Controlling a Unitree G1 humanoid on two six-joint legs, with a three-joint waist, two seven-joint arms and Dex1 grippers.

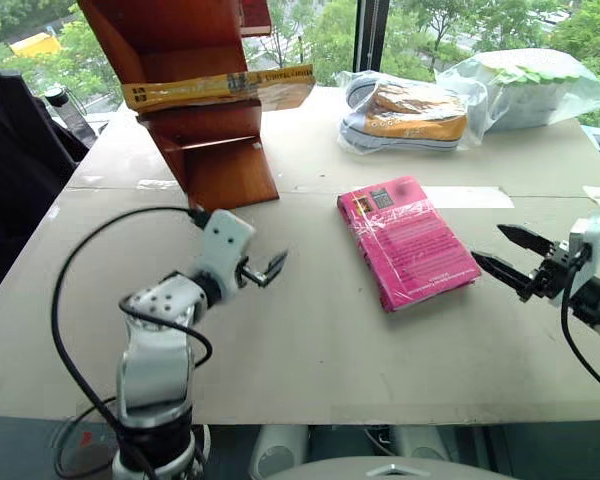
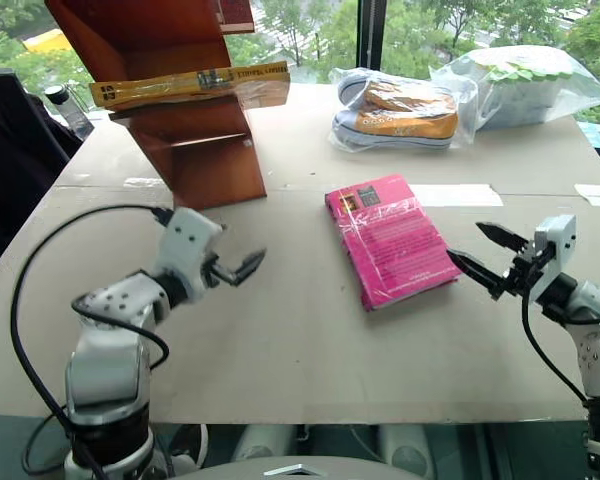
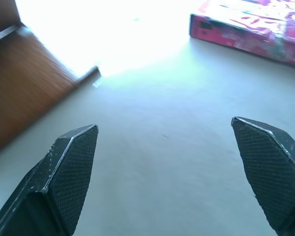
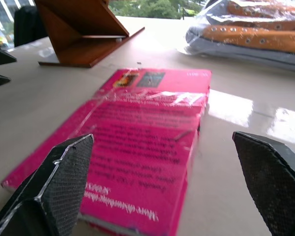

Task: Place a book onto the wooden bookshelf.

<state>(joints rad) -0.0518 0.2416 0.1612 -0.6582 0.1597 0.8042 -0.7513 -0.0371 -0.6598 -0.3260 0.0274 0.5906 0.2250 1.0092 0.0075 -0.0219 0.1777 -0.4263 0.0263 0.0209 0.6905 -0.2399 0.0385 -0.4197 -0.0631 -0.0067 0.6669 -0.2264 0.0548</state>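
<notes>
The book (image 1: 220,88) lies flat on a step of the wooden bookshelf (image 1: 195,100), its yellow spine facing out and one end jutting past the shelf's edge toward the window. The bookshelf stands slanted at the far left of the desk (image 1: 310,350).

The left gripper (image 1: 265,270) hangs low over the desk in front of the bookshelf's foot, the forearm rising from below and the wrist bent so the jaws point forward and toward the middle of the desk. Its jaws are spread wide and hold nothing — the left wrist view shows bare desk between the two black fingers (image 3: 71,167), with the bookshelf's base to one side.

The right gripper (image 1: 510,255) reaches in from the right edge, about level, pointing toward the pink book (image 1: 408,240) that lies flat mid-desk. Its jaws are also wide apart and empty, just short of the pink book's near corner — not touching it.

At the far side, a bagged pair of shoes (image 1: 405,118) and a second plastic bag (image 1: 525,85) rest on the desk.
</notes>
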